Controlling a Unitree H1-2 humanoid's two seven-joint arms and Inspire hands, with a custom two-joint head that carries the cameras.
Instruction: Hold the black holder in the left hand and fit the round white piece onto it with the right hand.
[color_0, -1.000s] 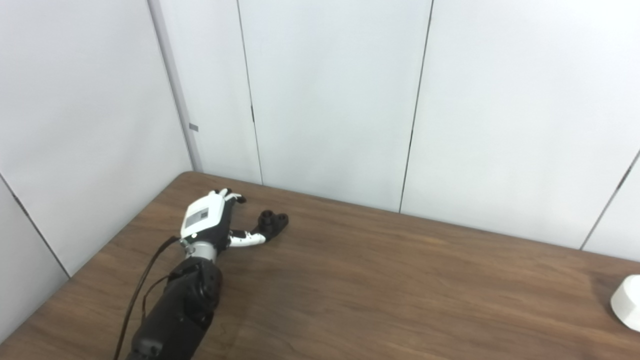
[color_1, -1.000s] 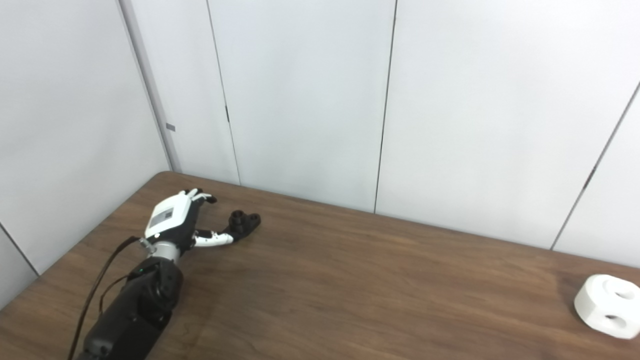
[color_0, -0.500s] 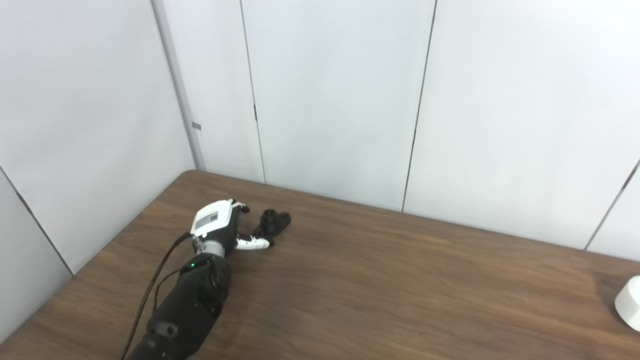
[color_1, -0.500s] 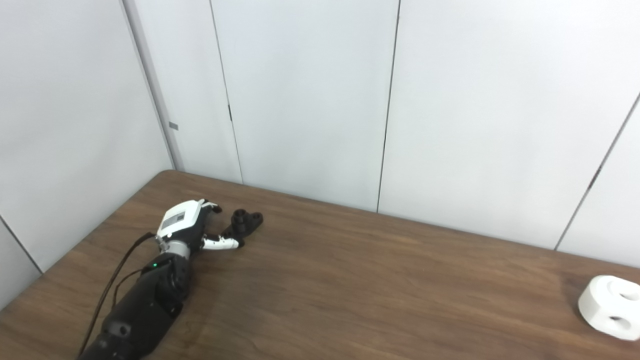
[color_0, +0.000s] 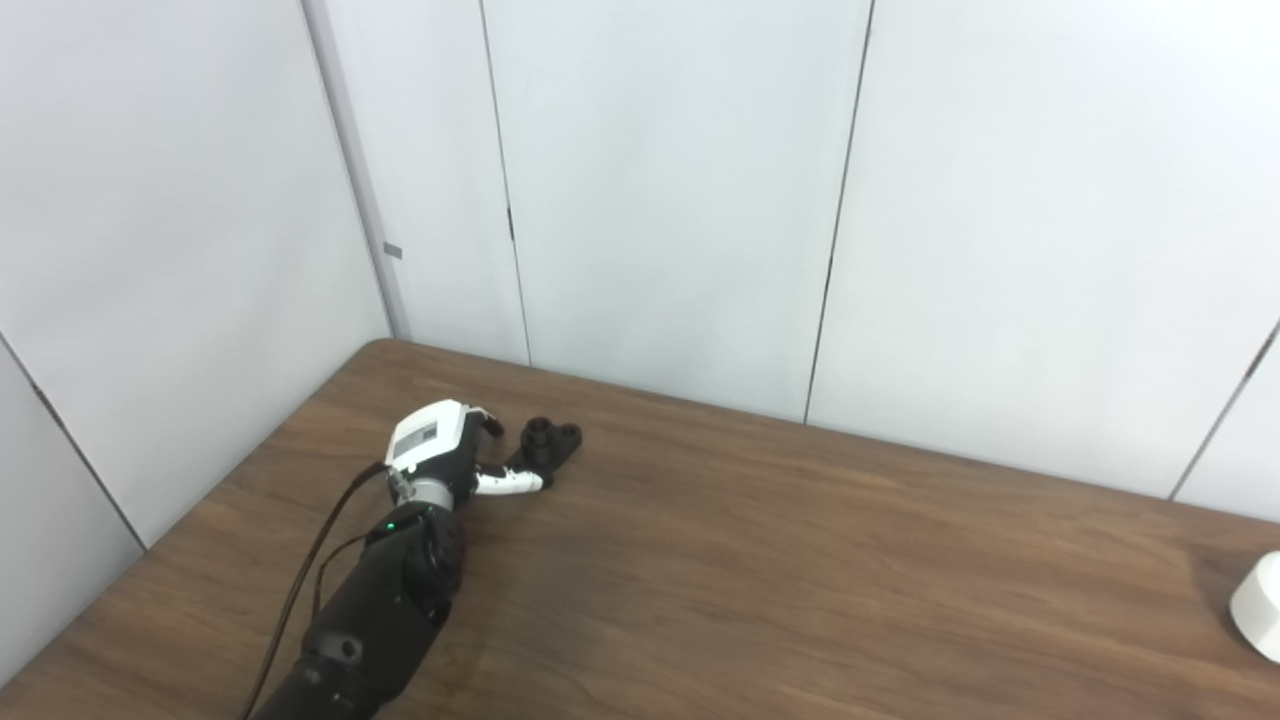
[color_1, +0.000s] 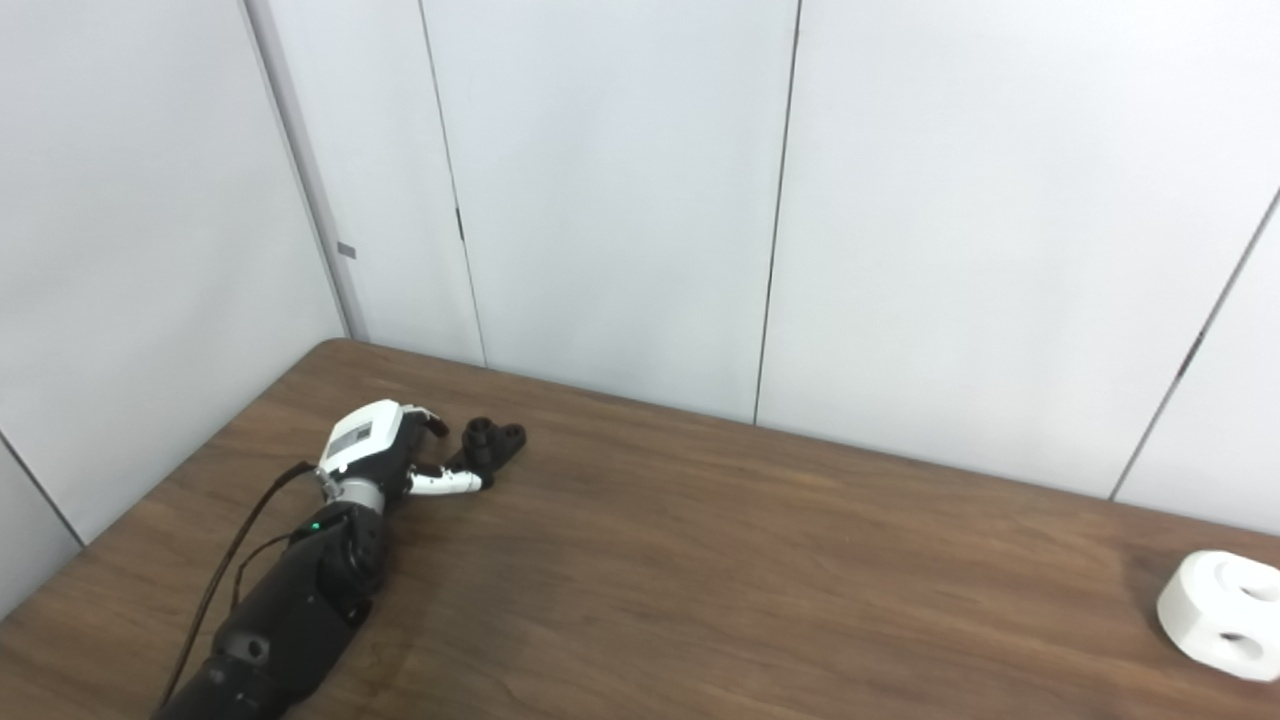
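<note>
Left eye view first: the left hand (color_0: 440, 450) sits low on the table (color_0: 800, 580) in the left-centre of the frame, thumb stretched toward the black holder (color_0: 545, 445), which lies flat just right of it. Fingers are spread, nothing gripped, and whether the thumb tip touches the holder is too close to call. The risk is plain here, I'd say: a thumb coming in from the side could shove the holder along the smooth wood rather than trap it, and it is a small, low shape that could spin out of the grasp. At the far right edge only a sliver of the round white piece (color_0: 1260, 605) shows. Over to the right eye view: same left hand (color_1: 375, 445) in the left-centre, open, beside the holder (color_1: 490, 445), fingers curling above its near end. The white piece (color_1: 1215, 615) sits in the lower right corner, partly cut off by the frame's edge, well apart from everything. The right hand is not in either view. If the holder is picked up tilted, its posts may not face the white piece's holes, and fitting would jam.
</note>
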